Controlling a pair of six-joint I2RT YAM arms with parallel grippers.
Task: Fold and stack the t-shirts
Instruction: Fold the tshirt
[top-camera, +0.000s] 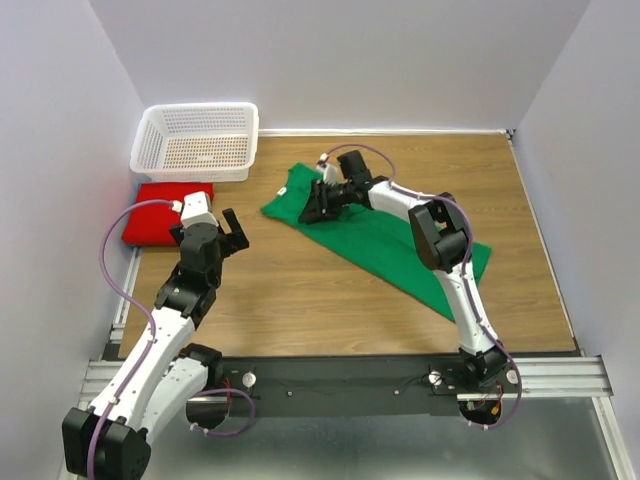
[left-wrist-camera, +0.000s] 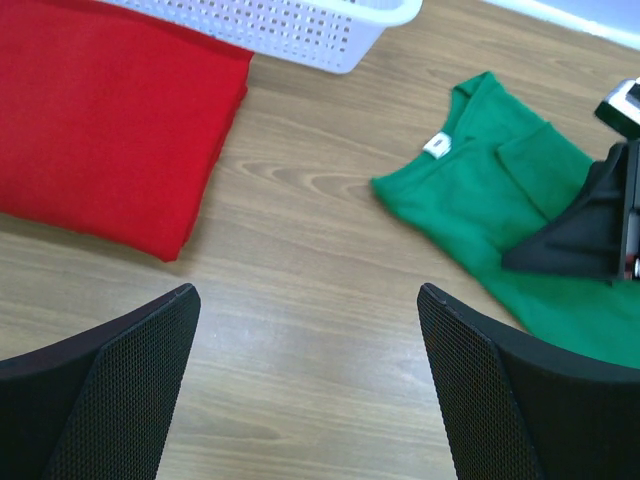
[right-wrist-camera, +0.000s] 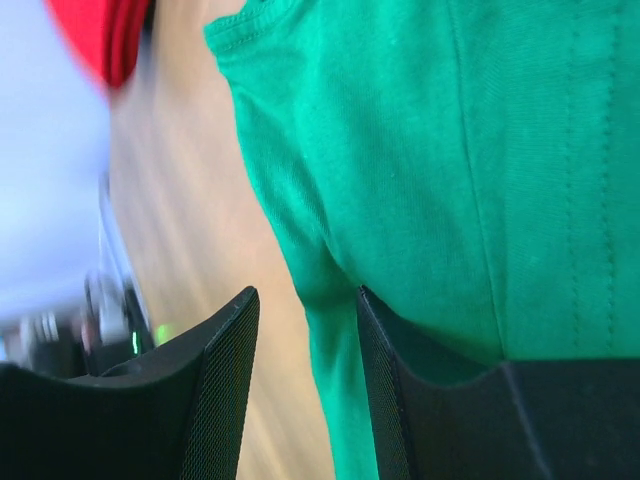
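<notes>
The bright green cloth t-shirt (top-camera: 370, 245) lies folded lengthwise into a long strip, aslant on the brown wooden tabletop (top-camera: 300, 300). Its collar end is nearest the white perforated plastic basket (top-camera: 200, 108) and its hem end is farthest from it. The bright red cloth t-shirt (top-camera: 150, 222) lies folded just on the near side of the basket, apart from the green one.

The right gripper (top-camera: 322, 205) sits low over the green shirt's basket-side end. Its jaws stand narrowly apart with an edge of green cloth between them, and wood shows beside one finger.

The left gripper (top-camera: 232, 232) hovers on the near side of the basket, between the two shirts. Its jaws are wide apart and hold nothing.
</notes>
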